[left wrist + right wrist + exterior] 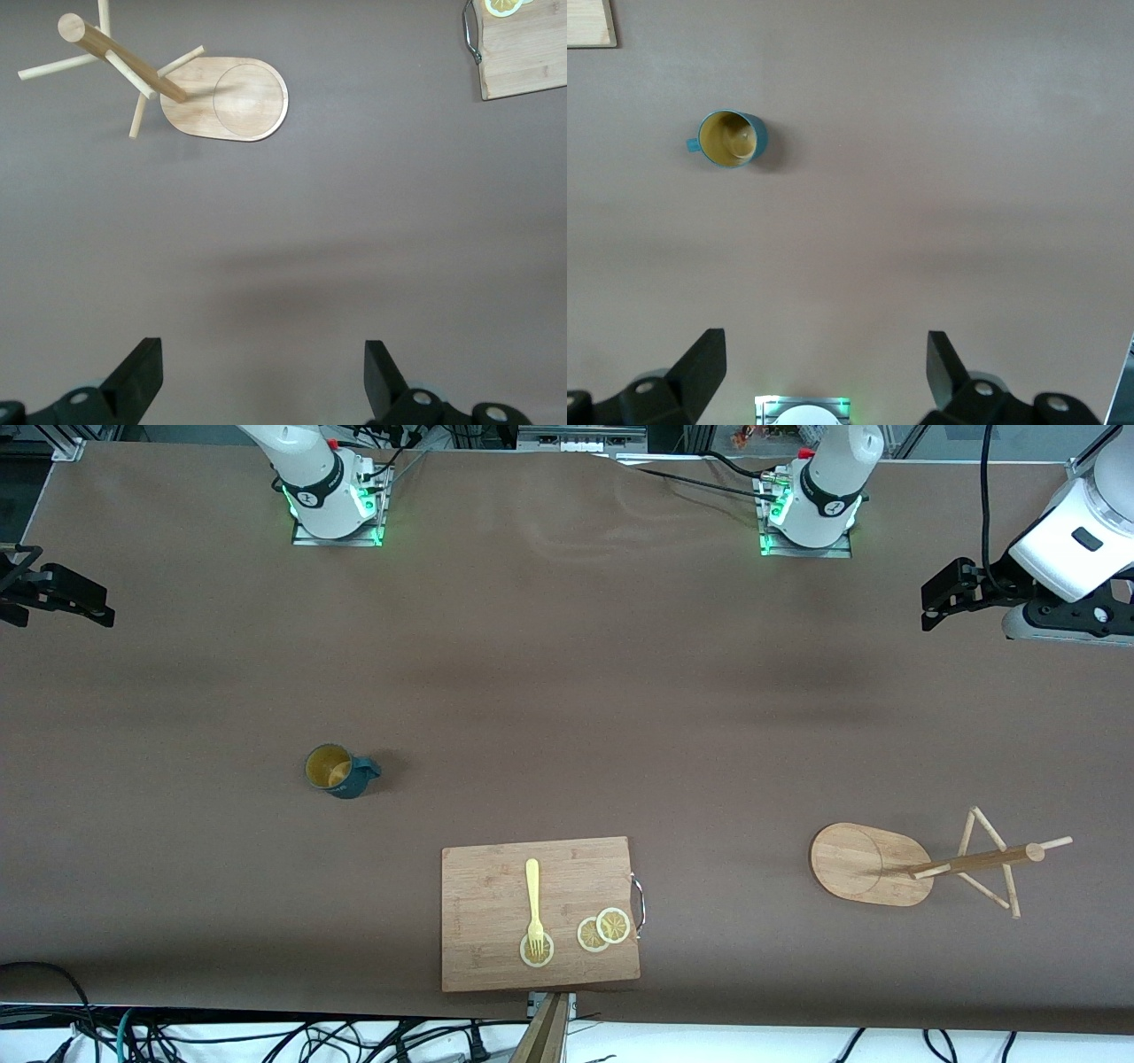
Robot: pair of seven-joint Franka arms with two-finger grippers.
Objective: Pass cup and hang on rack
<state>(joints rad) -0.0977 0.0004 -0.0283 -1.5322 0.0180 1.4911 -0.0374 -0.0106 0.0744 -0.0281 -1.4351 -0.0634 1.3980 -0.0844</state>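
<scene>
Front view: the brown table (567, 691) is carrying the cup, a cutting board and the rack, with both arm bases standing along its farthest edge.
Cup: the cup (337, 770) is standing upright on the bare table toward the right arm's end, mouth up and yellowish inside showing, its small handle pointing toward the left arm's end; nothing is touching it.
Rack: the rack (921, 864) is standing upright on its oval base toward the left arm's end, well apart from the cup, its pegs carrying nothing.
Cutting board: the cutting board (539, 912) is lying between cup and rack, nearer the front camera than both, holding a yellow fork (533, 903) and three lemon slices (603, 930); the fork's tines are resting on one slice.
Left gripper: the left gripper (264, 376) is hanging released, fingers spread wide, holding nothing, over bare table at the left arm's end; the arm is waiting.
Right gripper: the right gripper (827, 367) is hanging over bare table at the right arm's end, fingers spread wide, empty, well apart from the cup; this arm is waiting too.
</scene>
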